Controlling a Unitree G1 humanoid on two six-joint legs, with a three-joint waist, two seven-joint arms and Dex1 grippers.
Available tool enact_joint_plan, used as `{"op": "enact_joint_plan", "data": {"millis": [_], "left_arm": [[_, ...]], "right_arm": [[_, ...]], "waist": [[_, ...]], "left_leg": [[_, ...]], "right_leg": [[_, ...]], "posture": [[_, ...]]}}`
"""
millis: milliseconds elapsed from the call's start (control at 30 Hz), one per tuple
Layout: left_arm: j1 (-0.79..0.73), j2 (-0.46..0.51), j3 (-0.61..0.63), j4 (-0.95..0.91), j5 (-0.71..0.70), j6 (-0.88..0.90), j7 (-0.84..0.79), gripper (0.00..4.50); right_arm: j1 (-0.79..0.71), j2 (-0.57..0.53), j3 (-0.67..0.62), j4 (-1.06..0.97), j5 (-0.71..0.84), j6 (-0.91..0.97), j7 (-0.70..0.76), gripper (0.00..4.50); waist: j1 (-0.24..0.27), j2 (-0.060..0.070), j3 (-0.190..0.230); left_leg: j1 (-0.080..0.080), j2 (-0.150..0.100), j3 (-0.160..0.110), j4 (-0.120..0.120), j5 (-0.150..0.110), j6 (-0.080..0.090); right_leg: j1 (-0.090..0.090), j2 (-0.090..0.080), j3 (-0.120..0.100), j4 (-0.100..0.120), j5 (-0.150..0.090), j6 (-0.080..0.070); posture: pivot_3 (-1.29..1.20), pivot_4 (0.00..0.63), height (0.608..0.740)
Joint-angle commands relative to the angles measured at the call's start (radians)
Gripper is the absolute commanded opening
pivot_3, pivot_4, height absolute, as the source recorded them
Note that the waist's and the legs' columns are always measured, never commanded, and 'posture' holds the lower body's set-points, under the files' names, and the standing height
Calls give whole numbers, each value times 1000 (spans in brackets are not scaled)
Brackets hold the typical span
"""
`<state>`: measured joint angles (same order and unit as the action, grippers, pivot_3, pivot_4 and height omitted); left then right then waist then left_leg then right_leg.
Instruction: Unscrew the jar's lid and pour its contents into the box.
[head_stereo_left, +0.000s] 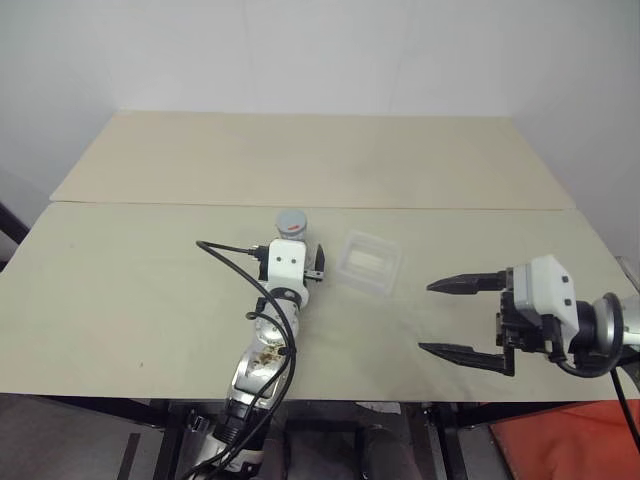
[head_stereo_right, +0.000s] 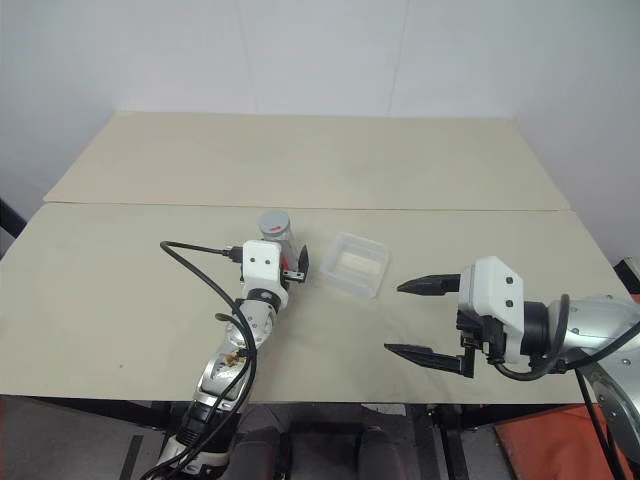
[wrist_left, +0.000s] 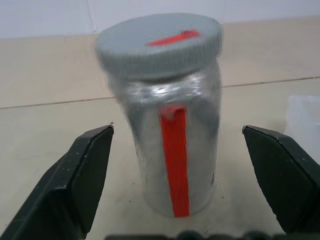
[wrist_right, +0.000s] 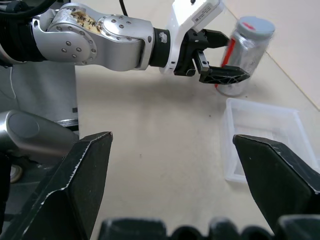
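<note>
Here, left to right across the pale desk (head_stereo_left: 120, 290). The left hand (wrist_left: 177, 165) reaches forward at mid-desk, its two black fingers (wrist_left: 80, 175) spread wide apart, one on each side of the jar (wrist_left: 172, 150) with clear gaps between fingers and glass; nothing is gripped. The jar stands upright just ahead of that hand, silvery-grey, with a red stripe running down its side. The lid (wrist_left: 160, 42) sits on top of the jar, grey, carrying a short red mark across its face. What lies inside the jar cannot be made out through its shiny wall.

Just right of the jar, near but not touching it, lies the box (head_stereo_left: 370, 263), a shallow clear tray with rounded corners, resting flat and slightly skewed to the desk edge. Its floor looks bare; a faint pale patch shows, too indistinct to name.

Well to the right, the right hand (head_stereo_left: 450, 318) hangs over the desk, pointing toward the box, fingers wide apart and holding nothing.
</note>
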<state>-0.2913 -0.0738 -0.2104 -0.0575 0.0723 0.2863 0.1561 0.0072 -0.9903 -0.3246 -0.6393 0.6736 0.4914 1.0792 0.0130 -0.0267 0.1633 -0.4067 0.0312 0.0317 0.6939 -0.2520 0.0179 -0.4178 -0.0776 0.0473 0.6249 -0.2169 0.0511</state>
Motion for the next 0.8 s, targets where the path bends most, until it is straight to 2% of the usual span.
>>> {"op": "enact_joint_plan", "data": {"millis": [33,433,800], "left_arm": [[-8,-79,-17,-21,-12,16,9,4500],[-37,-102,-26,-2,-24,61,57,4500],[-133,-109,-5,111,-16,2,95,4500]], "right_arm": [[-16,-19,-35,-22,25,6,2,4477],[-20,-38,-41,-10,42,6,15,4477],[-22,-32,-34,-12,42,4,11,4477]], "waist": [[0,0,0],[0,0,0],[1,0,0]], "left_leg": [[0,0,0,0,0,0],[0,0,0,0,0,0],[0,-1,0,0,0,0]], "right_leg": [[0,0,0,0,0,0],[0,0,0,0,0,0],[0,0,0,0,0,0]], "posture": [[0,150,740],[0,150,740],[0,150,740]]}}
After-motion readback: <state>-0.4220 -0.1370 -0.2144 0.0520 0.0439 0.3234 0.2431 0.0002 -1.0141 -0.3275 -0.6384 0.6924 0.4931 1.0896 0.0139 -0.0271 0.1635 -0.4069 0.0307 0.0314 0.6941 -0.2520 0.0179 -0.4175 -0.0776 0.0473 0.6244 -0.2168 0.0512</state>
